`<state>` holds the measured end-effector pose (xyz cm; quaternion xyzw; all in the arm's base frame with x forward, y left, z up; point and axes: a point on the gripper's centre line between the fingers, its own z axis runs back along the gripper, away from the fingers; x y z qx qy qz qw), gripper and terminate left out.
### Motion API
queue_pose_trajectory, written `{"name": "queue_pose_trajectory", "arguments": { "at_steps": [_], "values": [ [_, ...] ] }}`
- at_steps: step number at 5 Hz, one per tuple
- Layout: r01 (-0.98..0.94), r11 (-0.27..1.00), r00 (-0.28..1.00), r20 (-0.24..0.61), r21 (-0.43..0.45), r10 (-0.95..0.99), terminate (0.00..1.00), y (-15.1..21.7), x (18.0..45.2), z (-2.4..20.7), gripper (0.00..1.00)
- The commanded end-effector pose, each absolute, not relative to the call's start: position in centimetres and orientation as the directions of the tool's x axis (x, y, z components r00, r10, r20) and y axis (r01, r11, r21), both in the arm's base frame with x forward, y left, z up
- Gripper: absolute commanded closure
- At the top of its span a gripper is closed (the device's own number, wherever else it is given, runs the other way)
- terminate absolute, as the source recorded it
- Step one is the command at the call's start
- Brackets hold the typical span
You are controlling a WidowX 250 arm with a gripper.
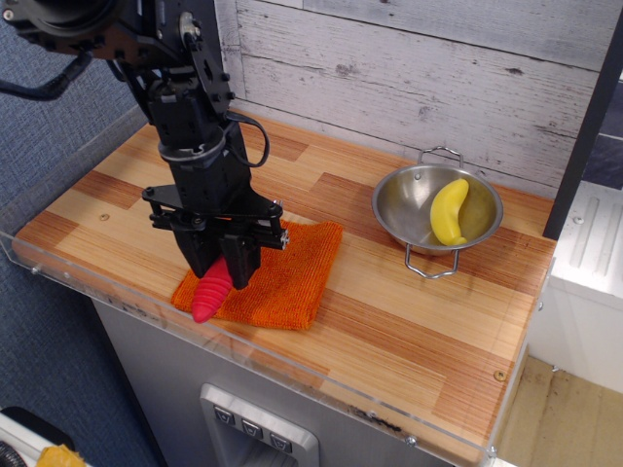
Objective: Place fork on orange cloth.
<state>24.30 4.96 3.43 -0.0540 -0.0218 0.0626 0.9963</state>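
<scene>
The worktop (409, 311) is a long wooden board with a clear raised lip along its near edge and a plank wall behind. The cloth (282, 277) lies flat near the front left, its near-left corner close to that lip. Well apart to the right stands a steel bowl (399, 209) with a banana (449, 211) in it, leaving a broad bare stretch of wood between the two. The arm comes down from the upper left and its gripper (222, 275) hangs over the left part of the cloth, fingers (243, 258) pointing down and closed narrowly around the upper end of the fork (210, 292). Only the red ribbed handle shows; the tines are hidden inside the grip. The handle's long axis slants down and toward the near-left, so its free end sits over the cloth's near-left edge, close to where fabric gives way to bare wood; whether it touches the cloth I cannot tell. The move to come likely turns on that: most of the cloth lies to the right and back of the fingers, so a release here risks the handle tipping off the fabric toward the lip, while a small shift right and back would land the whole fork on orange with room all around.
</scene>
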Motion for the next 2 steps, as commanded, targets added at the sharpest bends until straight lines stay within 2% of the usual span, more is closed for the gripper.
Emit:
{"name": "queue_pose_trajectory", "arguments": {
  "at_steps": [1, 2],
  "values": [
    [-0.087, 0.989, 0.992, 0.078, -0.116, 0.097, 0.00, 4.76, 24.57, 5.34, 0.00],
    [-0.081, 0.989, 0.992, 0.088, -0.127, 0.092, 0.00, 4.56, 24.69, 6.06, 0.00]
  ]
}}
